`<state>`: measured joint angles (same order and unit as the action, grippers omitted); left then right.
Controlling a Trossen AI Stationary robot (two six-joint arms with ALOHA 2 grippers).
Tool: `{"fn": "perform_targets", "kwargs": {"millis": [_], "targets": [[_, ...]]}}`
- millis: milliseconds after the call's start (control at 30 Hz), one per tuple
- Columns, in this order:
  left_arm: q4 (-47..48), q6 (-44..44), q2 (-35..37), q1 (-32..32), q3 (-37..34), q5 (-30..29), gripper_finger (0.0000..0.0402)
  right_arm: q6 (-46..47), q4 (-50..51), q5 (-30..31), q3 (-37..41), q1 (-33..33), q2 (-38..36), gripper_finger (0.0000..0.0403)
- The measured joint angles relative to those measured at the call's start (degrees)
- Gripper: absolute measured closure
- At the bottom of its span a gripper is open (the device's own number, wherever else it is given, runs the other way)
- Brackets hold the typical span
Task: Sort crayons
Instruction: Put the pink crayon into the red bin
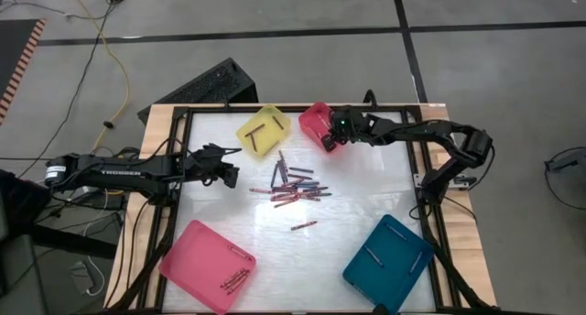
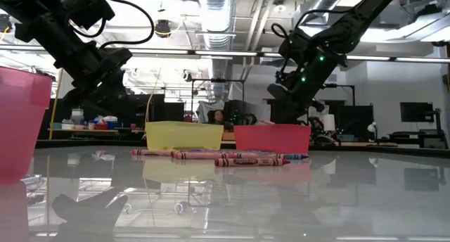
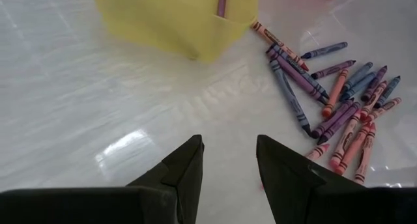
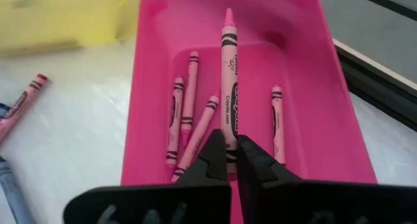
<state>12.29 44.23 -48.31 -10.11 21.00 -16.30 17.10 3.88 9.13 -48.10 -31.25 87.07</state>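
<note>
Four pink wax crayons (image 4: 190, 97) are lying loose in the small pink plastic tray (image 1: 314, 121), which is sitting at about one o'clock on the white table (image 1: 366, 200), and the right gripper (image 4: 232, 160) is hovering over this tray with its jaws clamped on the butt of a fifth pink crayon (image 4: 229, 74), pointing into the tray. A heap of red, pink, blue and purple crayons (image 1: 293, 184) is lying at the table's centre, with a single red crayon (image 1: 304, 225) apart from it toward six o'clock. The left gripper (image 1: 231, 166) is hanging at nine o'clock of the heap, its jaws standing apart and holding nothing, near the yellow square tray (image 1: 263, 130) at eleven o'clock. A large pink tray (image 1: 207, 264) is sitting at seven o'clock and a teal tray (image 1: 388, 261) at five o'clock, each holding a few crayons.
</note>
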Motion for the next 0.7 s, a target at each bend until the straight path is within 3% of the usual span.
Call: {"fn": "perform_targets", "kwargs": {"millis": [400,700], "targets": [[0.2,-0.2,0.0,0.0,0.0,0.0,0.0269,0.5,1.1,0.0,-1.4,0.0,-0.1,0.0336],[0.3,-0.2,0.0,0.0,0.0,0.0,0.0269,0.5,3.8,-0.5,-13.2,0.7,-0.1,0.0326]]}}
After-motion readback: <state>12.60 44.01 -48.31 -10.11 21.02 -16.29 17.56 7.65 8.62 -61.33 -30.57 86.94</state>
